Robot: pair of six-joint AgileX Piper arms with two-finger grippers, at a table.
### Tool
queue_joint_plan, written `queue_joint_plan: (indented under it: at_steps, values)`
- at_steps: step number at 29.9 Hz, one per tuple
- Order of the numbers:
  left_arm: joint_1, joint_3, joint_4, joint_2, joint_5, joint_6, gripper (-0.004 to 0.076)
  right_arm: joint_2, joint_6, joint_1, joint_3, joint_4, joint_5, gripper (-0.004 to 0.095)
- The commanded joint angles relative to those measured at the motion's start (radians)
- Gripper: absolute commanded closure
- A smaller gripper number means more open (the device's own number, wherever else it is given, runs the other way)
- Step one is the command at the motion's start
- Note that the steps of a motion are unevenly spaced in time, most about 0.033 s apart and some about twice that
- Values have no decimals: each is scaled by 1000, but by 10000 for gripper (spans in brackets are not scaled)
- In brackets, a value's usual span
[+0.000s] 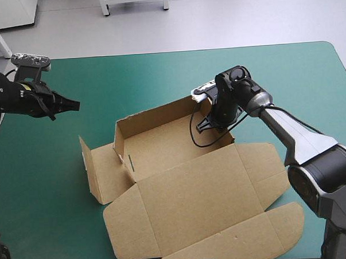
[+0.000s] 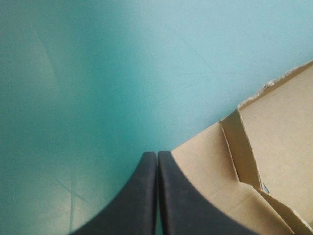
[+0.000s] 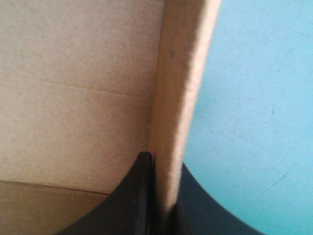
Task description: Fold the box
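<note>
1. Box (image 1: 187,192): brown, mid-bench (image 1: 44,198); tray half-raised, lid (image 1: 199,203) flat toward the near edge.
2. Right pincer (image 3: 164,164): pinching the box's right wall (image 3: 181,88), which runs near-to-far.
3. Left pincer (image 1: 74,104): pressed together, empty, left of the box, pointing toward it, well apart.

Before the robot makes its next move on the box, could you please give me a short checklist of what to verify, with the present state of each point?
1. Right pincer shut on the right wall of the box: ok.
2. Left pincer holding nothing: ok, shut and empty.
3. Left pincer clear of the box: ok, over the table cover beside it.
4. Lid lying flat: ok.
5. Left flap folded inward: not ok, it spreads outward.
</note>
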State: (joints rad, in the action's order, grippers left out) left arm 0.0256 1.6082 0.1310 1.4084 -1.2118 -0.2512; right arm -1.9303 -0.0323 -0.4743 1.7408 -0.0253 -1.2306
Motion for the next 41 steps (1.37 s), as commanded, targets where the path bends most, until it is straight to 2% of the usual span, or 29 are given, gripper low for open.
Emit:
queue_joint_plan:
  at_steps: [1,5,10,15,21,29,35,41]
  values:
    - [-1,30,21,-32,33,-1,727,53,-15,-1,35,-57,-16,911]
    - [-1,30,15,-23,37,-1,727,73,-15,23,95,-50,-16,912]
    - [-1,30,17,4,51,-3,727,117,-26,112,176,-19,-16,912]
    - [64,30,83,56,98,-24,727,185,-48,255,199,71,-16,912]
    - [206,30,379,149,102,-146,727,270,-102,402,203,253,-16,912]
    - [278,30,630,287,52,-268,727,354,-120,435,253,297,-16,912]
    - [278,12,839,351,12,-353,729,372,-131,435,314,399,-16,912]
    - [265,-95,1075,356,-38,-502,731,370,-148,435,344,524,-12,911]
